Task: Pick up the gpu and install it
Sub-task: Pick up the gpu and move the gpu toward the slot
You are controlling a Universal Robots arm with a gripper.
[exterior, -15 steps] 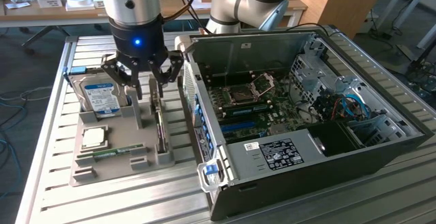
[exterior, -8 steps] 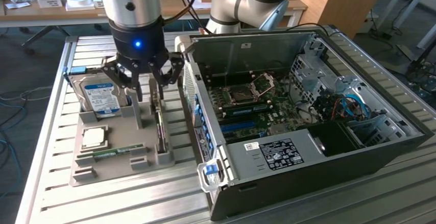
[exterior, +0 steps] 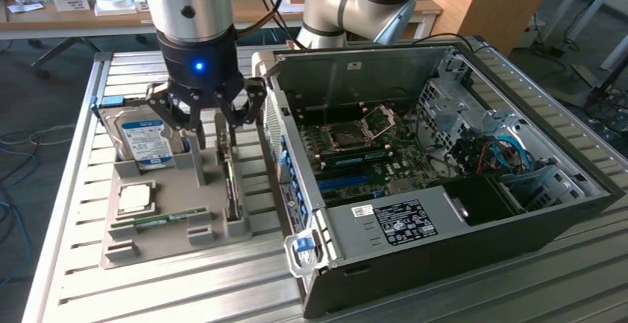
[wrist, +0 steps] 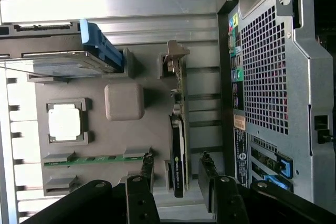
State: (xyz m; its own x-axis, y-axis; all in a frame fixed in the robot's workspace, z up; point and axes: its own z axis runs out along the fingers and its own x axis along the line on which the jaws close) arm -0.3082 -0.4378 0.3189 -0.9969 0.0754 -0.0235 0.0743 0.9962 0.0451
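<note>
Gripper (wrist: 177, 167) jaws spread wide, straddling upright gpu (wrist: 179, 124) in tray (wrist: 105, 137), seemingly not touching.

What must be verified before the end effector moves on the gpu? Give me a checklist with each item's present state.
1. end effector open: ok, jaws stand wide.
2. Nothing gripped: ok.
3. gpu standing on edge in the grey holder: ok.
4. fingers straddle the gpu, one on each side, apart from it: ok in the wrist view.
5. Side of the computer case open, motherboard exposed: ok.
6. blue expansion slot free to take the card: cannot tell.
</note>
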